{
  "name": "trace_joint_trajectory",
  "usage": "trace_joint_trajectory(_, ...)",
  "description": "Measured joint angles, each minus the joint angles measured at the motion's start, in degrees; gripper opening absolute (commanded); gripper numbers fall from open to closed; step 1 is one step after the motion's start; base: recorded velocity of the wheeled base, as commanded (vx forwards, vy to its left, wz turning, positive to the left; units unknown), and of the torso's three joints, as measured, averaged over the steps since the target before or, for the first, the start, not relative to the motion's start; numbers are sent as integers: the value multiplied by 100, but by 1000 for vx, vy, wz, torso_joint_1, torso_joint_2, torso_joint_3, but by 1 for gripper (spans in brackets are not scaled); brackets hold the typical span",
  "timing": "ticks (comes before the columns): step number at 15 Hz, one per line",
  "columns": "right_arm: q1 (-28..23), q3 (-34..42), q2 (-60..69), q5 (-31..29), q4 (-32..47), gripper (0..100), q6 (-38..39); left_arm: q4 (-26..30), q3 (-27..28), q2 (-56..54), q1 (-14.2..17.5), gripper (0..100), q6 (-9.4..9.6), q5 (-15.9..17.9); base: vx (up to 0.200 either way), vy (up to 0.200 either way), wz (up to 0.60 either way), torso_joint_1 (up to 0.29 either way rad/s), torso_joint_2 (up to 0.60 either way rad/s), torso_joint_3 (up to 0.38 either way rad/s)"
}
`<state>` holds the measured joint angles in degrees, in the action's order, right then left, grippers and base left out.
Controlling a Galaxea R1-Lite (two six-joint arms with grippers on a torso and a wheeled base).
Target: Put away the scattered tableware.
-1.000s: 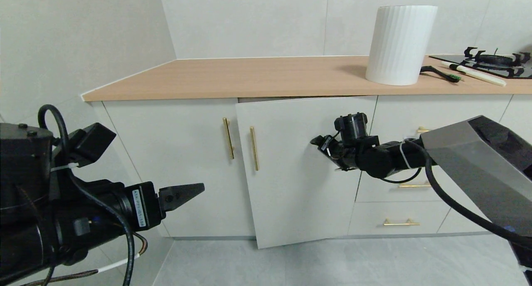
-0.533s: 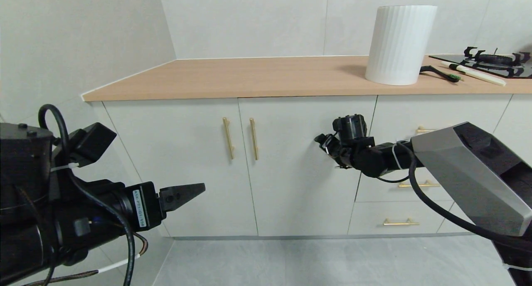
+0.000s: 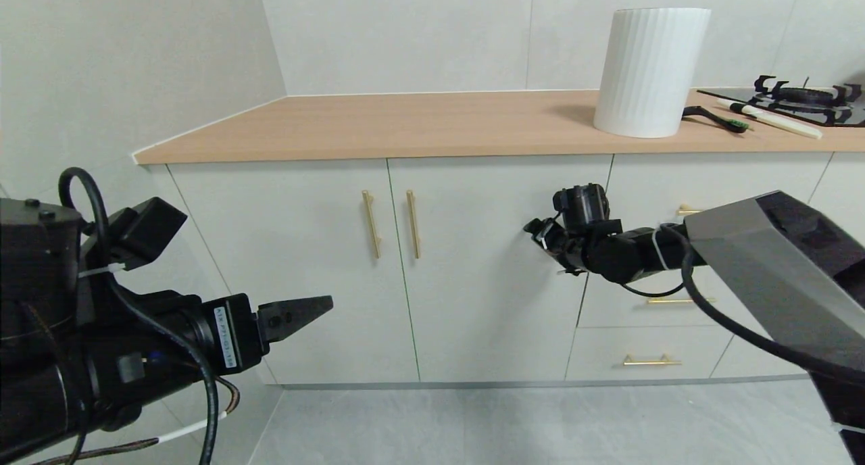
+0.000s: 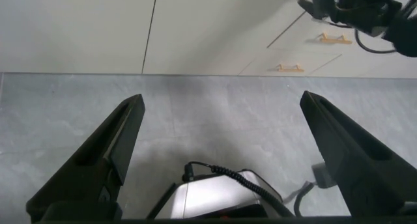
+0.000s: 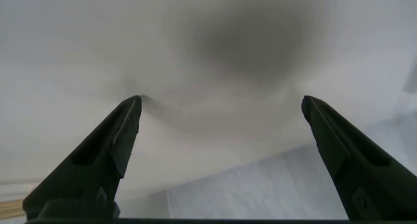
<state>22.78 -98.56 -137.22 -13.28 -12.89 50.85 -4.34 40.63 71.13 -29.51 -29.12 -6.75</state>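
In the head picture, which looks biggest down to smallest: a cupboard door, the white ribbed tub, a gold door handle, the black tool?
1. cupboard door
2. white ribbed tub
3. gold door handle and black tool: about alike, so unranked.

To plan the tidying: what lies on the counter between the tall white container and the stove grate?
In the head view, a black-handled utensil lies next to the white container, and a long white utensil nearer the stove grate.

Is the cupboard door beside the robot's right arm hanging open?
No, the cupboard door sits closed and flush with its neighbour, their gold handles side by side.
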Motion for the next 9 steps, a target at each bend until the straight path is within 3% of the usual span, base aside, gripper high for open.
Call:
trace_joint_trajectory(3, 108, 947, 1167, 318, 126, 100, -150, -351, 11, -197, 7, 100, 39, -5, 0, 0, 0, 0, 0, 0)
trace_joint_trajectory(9, 190, 3928, 4786, 507, 189, 100, -1814, -518, 160, -1022, 94, 100, 327, 6, 0, 0, 0, 0, 0, 0)
